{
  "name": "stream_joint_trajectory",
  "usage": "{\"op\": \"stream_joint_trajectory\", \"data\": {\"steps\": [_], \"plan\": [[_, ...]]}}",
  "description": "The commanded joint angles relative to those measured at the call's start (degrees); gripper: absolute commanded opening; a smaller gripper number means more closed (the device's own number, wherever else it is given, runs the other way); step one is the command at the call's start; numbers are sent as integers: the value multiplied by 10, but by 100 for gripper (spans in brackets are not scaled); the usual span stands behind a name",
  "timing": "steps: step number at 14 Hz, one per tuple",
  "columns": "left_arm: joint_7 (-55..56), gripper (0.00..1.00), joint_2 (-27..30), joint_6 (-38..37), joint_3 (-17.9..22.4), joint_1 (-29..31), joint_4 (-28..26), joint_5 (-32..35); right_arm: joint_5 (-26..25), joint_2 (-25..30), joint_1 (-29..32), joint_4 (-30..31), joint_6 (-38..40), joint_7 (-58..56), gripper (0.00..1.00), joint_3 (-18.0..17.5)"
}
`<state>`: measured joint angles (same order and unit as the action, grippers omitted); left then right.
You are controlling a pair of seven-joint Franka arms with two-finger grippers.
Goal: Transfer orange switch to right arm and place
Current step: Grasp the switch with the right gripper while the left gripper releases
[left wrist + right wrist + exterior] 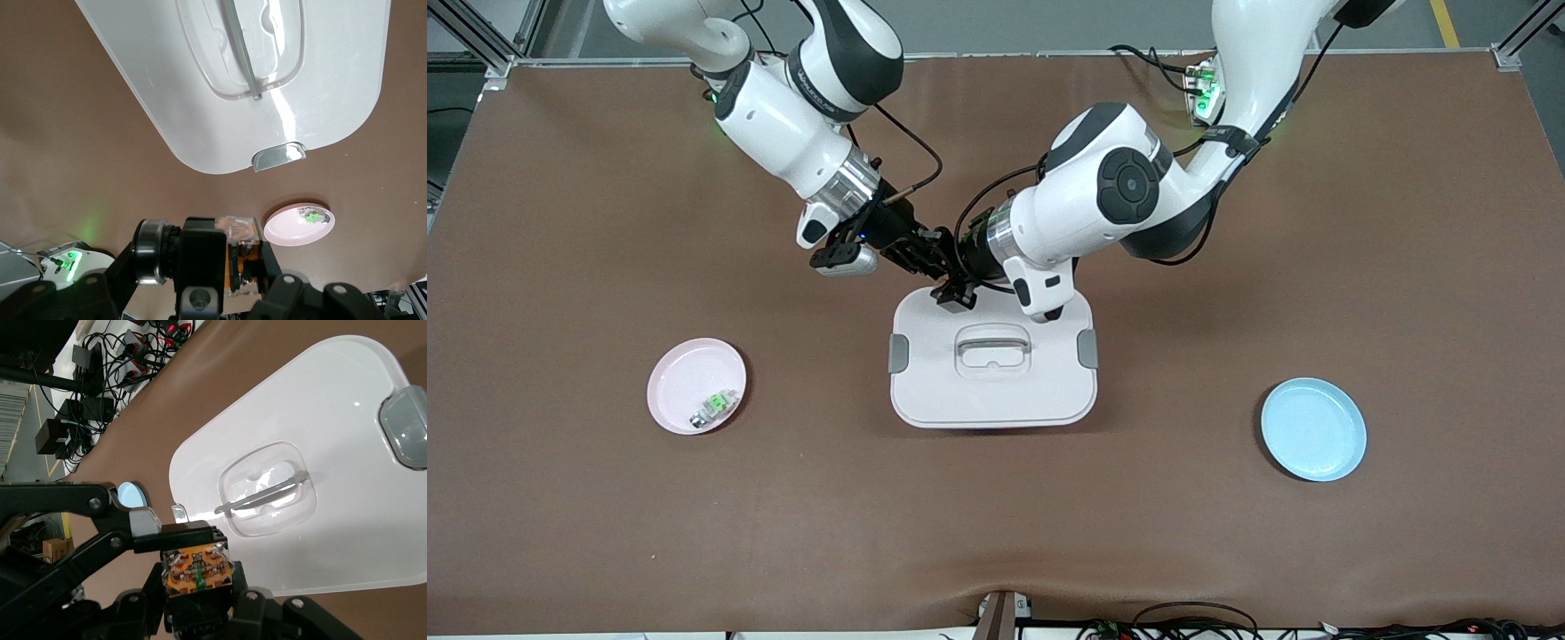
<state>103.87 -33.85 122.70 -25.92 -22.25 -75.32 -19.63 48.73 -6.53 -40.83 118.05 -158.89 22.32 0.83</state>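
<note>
The orange switch hangs in the air over the edge of the white lidded box that faces the robots, between both grippers. In the left wrist view its orange and clear body sits between the left gripper's fingers, and its silver ring and dark round end stick out sideways. In the right wrist view its orange end faces outward, with the right gripper's fingers on both sides of its dark body. My left gripper is opening around it and my right gripper is shut on it, tip to tip.
A pink plate toward the right arm's end holds a small green-and-clear part. A blue plate lies toward the left arm's end. The white box has a handle and grey side clips.
</note>
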Motion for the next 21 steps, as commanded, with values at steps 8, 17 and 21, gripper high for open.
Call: {"op": "stream_joint_trajectory", "data": {"steps": [8,17,21], "plan": [[6,100,25,-74,-2,25,6,30,3,-19,0,-17,25,-68,0,7],[-39,100,68,-136,-2,87,4,168,-84,-19,87,2,153,-221,0,11],[-96,100,79,-163,-3,119,4,219,-322,-14,181,-5,303,-356,0,11]]}}
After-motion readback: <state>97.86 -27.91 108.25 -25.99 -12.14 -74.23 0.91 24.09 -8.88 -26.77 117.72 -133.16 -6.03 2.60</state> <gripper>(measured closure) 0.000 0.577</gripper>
